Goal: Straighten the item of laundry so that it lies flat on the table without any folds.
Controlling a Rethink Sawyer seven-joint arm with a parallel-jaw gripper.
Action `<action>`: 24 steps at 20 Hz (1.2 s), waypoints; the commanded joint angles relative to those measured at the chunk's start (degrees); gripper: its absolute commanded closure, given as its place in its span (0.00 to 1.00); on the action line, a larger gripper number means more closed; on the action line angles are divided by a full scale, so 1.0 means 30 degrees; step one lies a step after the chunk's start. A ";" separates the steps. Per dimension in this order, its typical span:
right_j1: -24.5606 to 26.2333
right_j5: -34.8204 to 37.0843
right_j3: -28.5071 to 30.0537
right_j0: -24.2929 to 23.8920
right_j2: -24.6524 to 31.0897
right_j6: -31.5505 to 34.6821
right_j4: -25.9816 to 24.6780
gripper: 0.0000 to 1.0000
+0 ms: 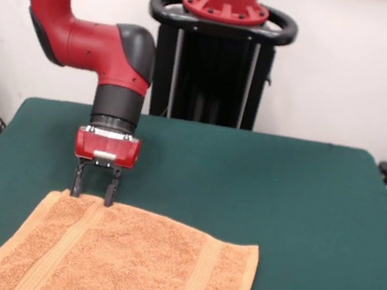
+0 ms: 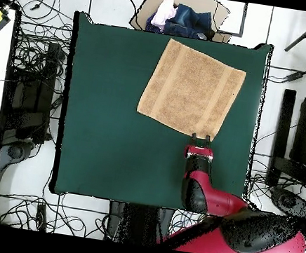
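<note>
At towel [image 1: 123, 263] far edge: fingers [image 1: 78, 180] spread (towel flat on table [image 1: 303, 199]).

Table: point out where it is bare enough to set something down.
The table is bare across the wide stretch beside the towel, out to its far side edge, and along the robot's edge. It is crowded at the towel's corner, where the gripper stands.
</note>
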 commanded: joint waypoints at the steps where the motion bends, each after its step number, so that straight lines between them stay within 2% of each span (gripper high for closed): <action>1: 0.3563 0.8960 -0.4573 -0.0109 0.2394 0.3309 0.1892 0.00; 4: 0.1859 1.0676 -0.3491 0.0546 0.2082 0.2793 0.3305 0.00; 8: -0.2583 1.4675 -0.1365 0.1918 0.1673 0.2249 0.5598 0.00; 11: -0.5810 1.7076 -0.0162 0.2283 0.2019 0.2264 0.6719 0.00; 15: -0.8803 1.9710 0.0518 0.2524 0.2485 0.2232 0.7729 0.00; 19: -1.0192 2.1809 0.0384 0.2817 0.2494 0.1932 0.8068 0.00; 24: -0.9886 2.2301 -0.0031 0.2728 0.2686 0.2036 0.8043 0.00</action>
